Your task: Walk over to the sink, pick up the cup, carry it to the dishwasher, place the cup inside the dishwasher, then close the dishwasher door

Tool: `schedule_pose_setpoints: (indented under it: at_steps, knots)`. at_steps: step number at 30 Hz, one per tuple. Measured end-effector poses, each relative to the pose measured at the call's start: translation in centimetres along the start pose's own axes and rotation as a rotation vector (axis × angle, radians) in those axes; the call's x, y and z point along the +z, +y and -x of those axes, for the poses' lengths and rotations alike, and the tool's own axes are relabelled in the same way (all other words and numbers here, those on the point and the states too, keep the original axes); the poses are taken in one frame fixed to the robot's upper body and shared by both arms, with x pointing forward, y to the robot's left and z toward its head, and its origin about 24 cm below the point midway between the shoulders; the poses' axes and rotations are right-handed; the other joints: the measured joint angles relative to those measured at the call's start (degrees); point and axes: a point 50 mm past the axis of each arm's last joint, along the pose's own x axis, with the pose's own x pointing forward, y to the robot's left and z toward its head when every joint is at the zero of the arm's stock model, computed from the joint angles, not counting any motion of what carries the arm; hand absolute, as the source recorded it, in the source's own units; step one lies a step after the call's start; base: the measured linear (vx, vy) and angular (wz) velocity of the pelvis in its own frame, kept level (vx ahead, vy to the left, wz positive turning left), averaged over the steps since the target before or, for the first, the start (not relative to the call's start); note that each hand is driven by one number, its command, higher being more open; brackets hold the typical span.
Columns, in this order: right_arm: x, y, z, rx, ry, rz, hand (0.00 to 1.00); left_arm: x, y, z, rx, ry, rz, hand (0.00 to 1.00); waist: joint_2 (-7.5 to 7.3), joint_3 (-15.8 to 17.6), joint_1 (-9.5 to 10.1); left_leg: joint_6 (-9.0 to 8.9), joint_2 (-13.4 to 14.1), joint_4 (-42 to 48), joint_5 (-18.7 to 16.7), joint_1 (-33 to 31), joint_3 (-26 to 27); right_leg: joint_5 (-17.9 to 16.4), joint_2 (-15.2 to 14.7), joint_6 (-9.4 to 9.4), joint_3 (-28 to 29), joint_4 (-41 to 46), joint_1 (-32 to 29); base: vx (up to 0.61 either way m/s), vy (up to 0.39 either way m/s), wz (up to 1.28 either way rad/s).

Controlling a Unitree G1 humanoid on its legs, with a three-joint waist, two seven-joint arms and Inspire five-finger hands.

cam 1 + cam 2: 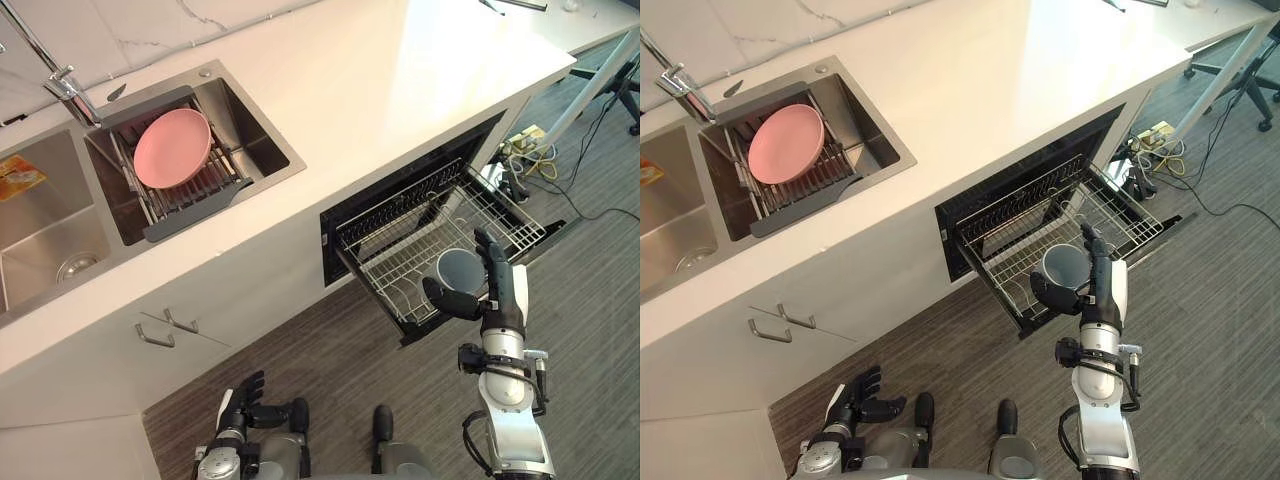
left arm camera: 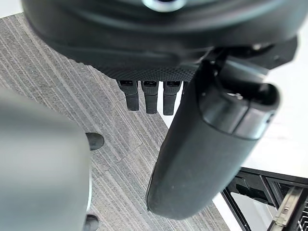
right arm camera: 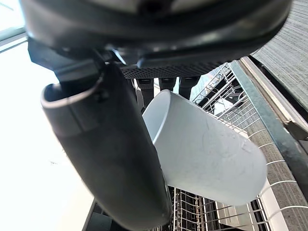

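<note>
I have the cup (image 1: 460, 268) in my right hand (image 1: 499, 296), pinched between the thumb on one side and the nearly straight fingers on the other. It hangs over the front part of the pulled-out rack (image 1: 400, 250) of the dishwasher (image 1: 400, 185); whether it touches the wires yet I cannot tell. The left hand (image 1: 243, 398) hangs low by my side, fingers loosely spread and holding nothing. The step, as I judge it, is setting the cup down, and I want it done gently: lower until the wires bear it, settle it between the tines so it cannot roll, then open thumb and fingers wide before lifting straight away — a thumb caught on the rim would drag it out. The cup's mouth is tipped up toward my head camera, so turning it over first would suit washing better. The rack is open wire, so a tilted cup could slip. The long pale counter (image 1: 380, 80) runs past a steel sink (image 1: 255, 130) with a pink plate (image 1: 172, 147) on a drainer (image 1: 190, 200) — the floor (image 1: 330, 370) is striped grey carpet, with a power strip (image 1: 525, 138) near the dishwasher.
</note>
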Motion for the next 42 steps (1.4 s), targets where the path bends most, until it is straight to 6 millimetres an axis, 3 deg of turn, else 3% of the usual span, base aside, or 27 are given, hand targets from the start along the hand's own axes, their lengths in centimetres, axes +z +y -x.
schedule_pose_setpoints:
  at_steps: [6, 9, 18, 30, 36, 42]
  knots:
    - [-3.0, 0.6, -1.0, 0.043, 0.138, 0.065, 0.90, -0.2, 0.1, 0.1, 0.001, 0.005, -0.001, 0.90, 0.11, -0.4, 0.47, -0.29, -0.1, -0.7, 0.1, -0.5, -0.4, 0.0, -0.1, 0.02, -0.4, -0.1, -0.8, -0.03, 0.001, 0.03]
    - [-3.3, 0.7, -2.1, 0.047, 0.156, 0.092, 0.90, -0.2, 0.2, 0.1, 0.002, 0.003, -0.002, 0.90, 0.22, -0.4, 0.48, 0.02, -0.2, -0.8, 0.4, -1.6, -0.7, 0.0, -0.1, 0.05, -0.8, -0.2, -1.5, 0.01, 0.000, 0.07]
    - [-2.8, 0.1, -5.4, -0.025, 0.159, 0.183, 0.90, 0.4, 0.2, 0.0, 0.011, -0.027, 0.004, 0.90, 2.90, 2.0, 1.34, 0.33, -0.9, -0.4, 0.8, -3.3, -2.0, 0.0, -0.7, 0.17, -2.1, 0.0, -2.3, 0.01, 0.004, 0.08]
    - [-0.7, 0.0, -9.2, -0.061, 0.130, 0.163, 0.90, 1.7, -0.1, -0.5, 0.006, -0.080, 0.026, 0.90, 3.33, 5.9, 2.12, 0.37, -0.8, -0.5, 1.8, -5.3, -2.3, 0.0, -0.7, 0.15, -2.2, 1.5, -5.1, -0.05, 0.001, 0.01]
    - [-0.5, 0.0, -9.1, -0.060, 0.127, 0.136, 0.90, 1.9, -0.1, -0.6, 0.004, -0.084, 0.025, 0.90, 3.32, 6.2, 2.25, 0.36, -0.9, -0.8, 1.8, -5.4, -2.4, 0.0, -0.7, 0.16, -2.3, 1.1, -5.0, 0.00, 0.000, 0.00]
    - [-0.3, 0.4, -6.4, -0.063, 0.080, 0.046, 0.90, 1.9, -0.2, -0.6, 0.002, -0.079, 0.026, 0.90, 3.32, 6.2, 2.00, 0.29, -0.9, -0.8, 1.8, -4.1, -2.5, 0.0, -0.7, 0.17, -2.5, 1.1, -3.6, -0.02, -0.002, 0.01]
